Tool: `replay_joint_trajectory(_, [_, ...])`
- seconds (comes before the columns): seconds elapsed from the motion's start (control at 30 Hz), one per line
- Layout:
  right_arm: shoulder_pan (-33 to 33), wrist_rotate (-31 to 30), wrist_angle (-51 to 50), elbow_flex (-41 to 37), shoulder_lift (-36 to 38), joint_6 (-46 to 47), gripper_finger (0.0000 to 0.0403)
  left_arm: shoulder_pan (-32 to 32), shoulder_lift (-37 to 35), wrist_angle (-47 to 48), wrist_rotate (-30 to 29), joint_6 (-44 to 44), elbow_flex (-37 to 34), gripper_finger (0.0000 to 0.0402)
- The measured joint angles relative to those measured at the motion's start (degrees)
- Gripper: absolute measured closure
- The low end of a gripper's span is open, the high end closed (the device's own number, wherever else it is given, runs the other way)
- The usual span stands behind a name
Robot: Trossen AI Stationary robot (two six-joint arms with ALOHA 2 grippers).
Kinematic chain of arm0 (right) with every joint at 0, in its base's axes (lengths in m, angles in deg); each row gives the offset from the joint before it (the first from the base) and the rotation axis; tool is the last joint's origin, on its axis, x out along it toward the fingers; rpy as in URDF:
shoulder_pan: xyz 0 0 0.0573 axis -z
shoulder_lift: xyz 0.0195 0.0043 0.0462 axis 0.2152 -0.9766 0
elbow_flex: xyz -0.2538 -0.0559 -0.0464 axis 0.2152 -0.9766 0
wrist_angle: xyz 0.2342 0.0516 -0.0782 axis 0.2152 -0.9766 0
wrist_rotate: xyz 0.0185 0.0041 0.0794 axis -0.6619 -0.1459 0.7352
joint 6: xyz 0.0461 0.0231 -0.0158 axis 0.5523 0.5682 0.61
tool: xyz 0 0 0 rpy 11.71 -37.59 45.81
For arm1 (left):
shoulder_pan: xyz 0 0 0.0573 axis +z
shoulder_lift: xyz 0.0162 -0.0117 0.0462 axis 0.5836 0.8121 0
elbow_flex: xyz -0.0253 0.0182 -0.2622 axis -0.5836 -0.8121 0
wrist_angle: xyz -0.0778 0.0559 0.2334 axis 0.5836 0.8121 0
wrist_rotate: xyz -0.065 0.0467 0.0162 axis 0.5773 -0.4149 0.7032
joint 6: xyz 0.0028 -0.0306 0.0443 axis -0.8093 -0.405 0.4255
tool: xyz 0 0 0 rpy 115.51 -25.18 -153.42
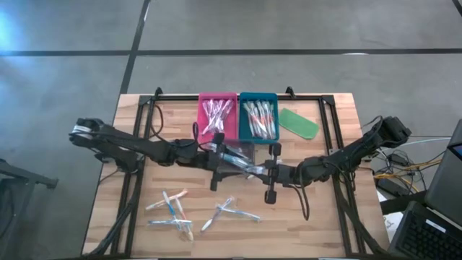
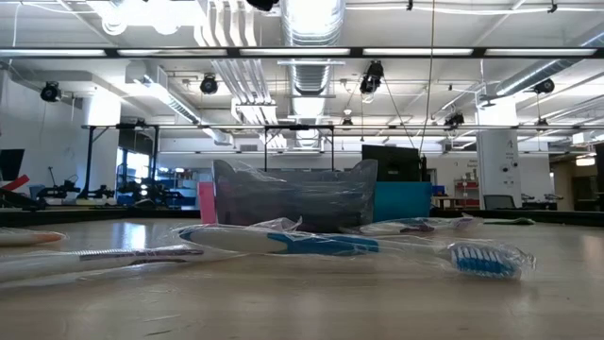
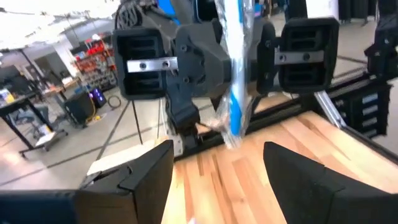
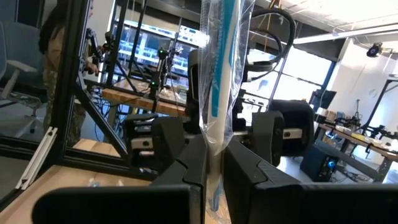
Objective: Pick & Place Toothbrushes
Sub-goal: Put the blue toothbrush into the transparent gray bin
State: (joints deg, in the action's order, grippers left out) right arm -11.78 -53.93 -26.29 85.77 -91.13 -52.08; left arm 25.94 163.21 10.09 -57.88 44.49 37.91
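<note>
Over the table's middle my right gripper [image 1: 258, 172] is shut on a toothbrush [image 4: 221, 74], whitish with a blue stripe, in a clear wrapper. My left gripper [image 1: 224, 163] faces it from the table's left. It is open, and its fingers [image 3: 149, 171] stand wide on either side of the brush's lower end [image 3: 233, 130] without touching it. Several more wrapped toothbrushes [image 1: 172, 211] lie flat on the near part of the table, one close to the low camera [image 2: 311, 244]. Others fill the pink tray [image 1: 217, 115] and the teal tray [image 1: 258, 115]. My right gripper pinches the wrapped toothbrush between its two fingers [image 4: 245, 171], on the wrapper partway along the brush [image 4: 214, 146]. It comes in level from the table's right, with the brush lying across the fingers. The brush slants across toward my left gripper and is lifted clear of the table.
A flat green oblong piece [image 1: 299, 123] lies right of the teal tray. A clear plastic container [image 2: 293, 194] stands just in front of the trays. A black frame [image 1: 328, 108] borders the work area. Bare wood [image 1: 303, 224] shows at the near right.
</note>
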Motion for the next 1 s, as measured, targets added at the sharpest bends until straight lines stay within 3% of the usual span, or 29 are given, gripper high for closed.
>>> replay_joint_trajectory(0.23, [0.0, -0.6, -3.4, 0.0, 0.6, 3.0, 0.038, 0.0, -5.6, 11.2, -3.4, -0.1, 0.0, 0.0152])
replay_joint_trajectory(0.5, [0.8, -1.2, -17.5, 0.0, 4.2, 13.8, 0.038, 0.0, -10.6, 20.1, -6.0, -3.4, 0.0, 0.0152])
replay_joint_trajectory(0.87, [1.6, -1.5, -40.4, 0.0, 8.0, 32.4, 0.038, 0.0, -11.2, 23.7, -10.9, -4.5, 0.1, 0.0152])
replay_joint_trajectory(1.0, [2.3, 3.5, -44.8, 0.1, 7.6, 37.3, 0.038, 0.0, -11.2, 24.6, -11.1, -4.5, 0.1, 0.0154])
